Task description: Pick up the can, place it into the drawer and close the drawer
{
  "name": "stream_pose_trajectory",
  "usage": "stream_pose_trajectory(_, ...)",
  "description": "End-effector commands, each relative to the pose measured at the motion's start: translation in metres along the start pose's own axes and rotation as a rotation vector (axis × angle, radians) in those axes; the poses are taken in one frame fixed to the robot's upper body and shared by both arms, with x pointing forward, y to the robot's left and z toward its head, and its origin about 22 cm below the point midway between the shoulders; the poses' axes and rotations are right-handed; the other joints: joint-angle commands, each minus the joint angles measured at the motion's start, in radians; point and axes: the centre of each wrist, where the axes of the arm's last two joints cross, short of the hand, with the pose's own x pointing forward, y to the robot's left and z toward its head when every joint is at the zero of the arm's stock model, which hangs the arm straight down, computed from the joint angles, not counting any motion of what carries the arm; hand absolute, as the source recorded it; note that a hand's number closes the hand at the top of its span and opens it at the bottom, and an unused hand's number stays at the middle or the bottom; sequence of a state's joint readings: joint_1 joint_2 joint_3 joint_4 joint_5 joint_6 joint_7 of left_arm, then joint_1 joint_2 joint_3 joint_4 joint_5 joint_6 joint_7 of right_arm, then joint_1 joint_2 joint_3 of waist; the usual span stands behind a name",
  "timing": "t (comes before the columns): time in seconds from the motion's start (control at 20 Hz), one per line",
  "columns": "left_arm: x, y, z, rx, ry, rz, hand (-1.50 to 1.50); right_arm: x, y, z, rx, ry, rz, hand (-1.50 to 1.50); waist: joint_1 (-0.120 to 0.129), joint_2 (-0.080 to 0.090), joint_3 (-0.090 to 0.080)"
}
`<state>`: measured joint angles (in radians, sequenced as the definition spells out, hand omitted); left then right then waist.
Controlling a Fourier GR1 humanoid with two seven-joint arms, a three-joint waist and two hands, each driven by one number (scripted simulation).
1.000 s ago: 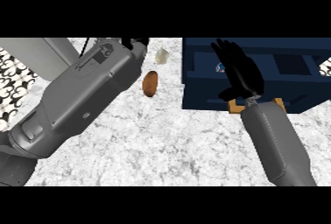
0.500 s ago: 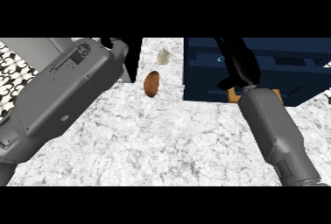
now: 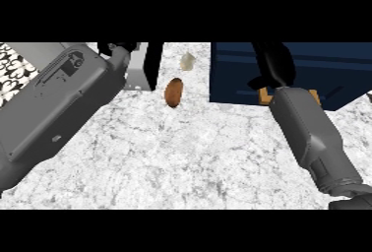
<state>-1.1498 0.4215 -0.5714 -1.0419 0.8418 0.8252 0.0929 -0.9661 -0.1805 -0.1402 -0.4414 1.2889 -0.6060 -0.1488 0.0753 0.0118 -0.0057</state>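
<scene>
We see a dark blue drawer (image 3: 320, 74) at the upper right of the head view, its front edge running just ahead of our right hand (image 3: 274, 64). The hand is at the front of the drawer, black fingers pointing away from us. We cannot tell whether they are apart, together or clamped on anything, because the wrist and the grey right forearm (image 3: 312, 138) cover most of them. We cannot make out what lies in the drawer: its inside does not show, only dark blue panels on the outside. The can does not show anywhere; if it is under the hand or inside the drawer, we cannot see it.

To the left of the right hand, well apart from it, a brown oval object (image 3: 173, 92) lies on the marbled grey countertop (image 3: 181, 162). Beyond it, nearer the top edge, sits a small pale object (image 3: 187, 61), too small to name. Neither touches the drawer.

Our left forearm (image 3: 58, 103) fills the left side, a broad grey block slanting up toward the top edge. Only a bit of the left hand (image 3: 116, 47) shows at its end, black and cut off by the edge, so we cannot tell how its fingers stand. Just right of it a black upright strip (image 3: 153, 64) stands against a pale grey panel (image 3: 138, 78). A black-and-white patterned patch (image 3: 9, 69) shows at the far left.
</scene>
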Motion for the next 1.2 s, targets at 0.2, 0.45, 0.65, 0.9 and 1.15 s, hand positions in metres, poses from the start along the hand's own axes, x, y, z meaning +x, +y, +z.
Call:
stream_pose_trajectory(0.2,0.027,0.009,0.004,-0.029,-0.019,0.016,-1.50,-0.005,-0.017,-0.024,-0.057,0.034,0.022,-1.50,0.017,0.012,0.008)
stream_pose_trajectory(0.45,0.014,-0.001,0.011,-0.033,-0.026,-0.007,-1.50,-0.003,-0.031,-0.039,-0.079,0.052,0.049,-1.50,0.033,0.025,0.009)
stream_pose_trajectory(0.65,0.006,0.005,0.020,-0.046,-0.001,-0.003,-1.50,-0.017,-0.055,-0.054,-0.074,0.107,0.029,-1.50,0.052,0.021,0.009)
stream_pose_trajectory(0.9,0.013,0.013,0.020,-0.062,-0.010,0.004,-1.50,0.006,-0.052,-0.060,0.011,0.017,-0.103,-1.50,0.050,0.023,0.009)
stream_pose_trajectory(1.15,0.010,0.015,0.020,-0.044,-0.012,0.003,-1.50,0.020,-0.044,-0.059,0.000,0.113,-0.488,-1.50,0.051,0.026,0.014)
